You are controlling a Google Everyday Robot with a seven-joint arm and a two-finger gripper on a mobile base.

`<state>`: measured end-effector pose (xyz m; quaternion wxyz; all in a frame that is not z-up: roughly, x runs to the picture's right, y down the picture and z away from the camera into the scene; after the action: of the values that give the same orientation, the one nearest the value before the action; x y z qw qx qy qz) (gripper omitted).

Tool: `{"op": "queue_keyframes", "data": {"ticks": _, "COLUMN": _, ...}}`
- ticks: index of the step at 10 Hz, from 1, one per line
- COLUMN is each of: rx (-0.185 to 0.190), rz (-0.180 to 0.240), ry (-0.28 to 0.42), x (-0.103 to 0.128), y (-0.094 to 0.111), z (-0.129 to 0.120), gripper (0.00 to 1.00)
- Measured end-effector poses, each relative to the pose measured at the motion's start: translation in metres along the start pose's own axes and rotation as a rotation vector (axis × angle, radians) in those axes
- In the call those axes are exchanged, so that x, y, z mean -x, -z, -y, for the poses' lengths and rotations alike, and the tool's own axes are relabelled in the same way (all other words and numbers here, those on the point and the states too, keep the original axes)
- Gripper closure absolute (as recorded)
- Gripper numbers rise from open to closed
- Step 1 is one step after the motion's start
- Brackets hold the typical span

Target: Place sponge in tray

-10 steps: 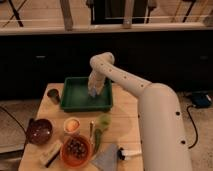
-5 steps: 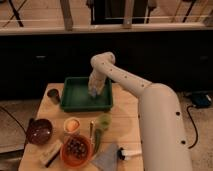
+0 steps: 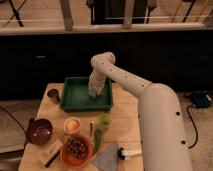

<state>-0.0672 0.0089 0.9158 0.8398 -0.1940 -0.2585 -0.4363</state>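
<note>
Jaws still over tray (image 3: 75, 96), right side

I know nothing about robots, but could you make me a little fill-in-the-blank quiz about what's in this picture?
1. The end effector is above the dark-____ tray.
2. The small dark cup stands on the table, beside the tray's ____ rim as the camera sees it.
3. The bowl nearest the picture's bottom edge is ____ in colour.

Missing words: green; left; orange.
</note>
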Motion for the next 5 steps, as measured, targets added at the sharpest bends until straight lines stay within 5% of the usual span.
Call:
{"op": "queue_keyframes", "data": {"ticks": 2, "rx": 0.003, "rz": -0.008, "ry": 0.002, "x": 0.0008, "y": 0.0, "z": -0.0002, "gripper": 0.23}}
{"op": "queue_keyframes", "data": {"ticks": 5, "rx": 0.003, "rz": -0.018, "ry": 0.007, "x": 0.0017, "y": 0.0018, "z": -0.0005, "gripper": 0.2}}
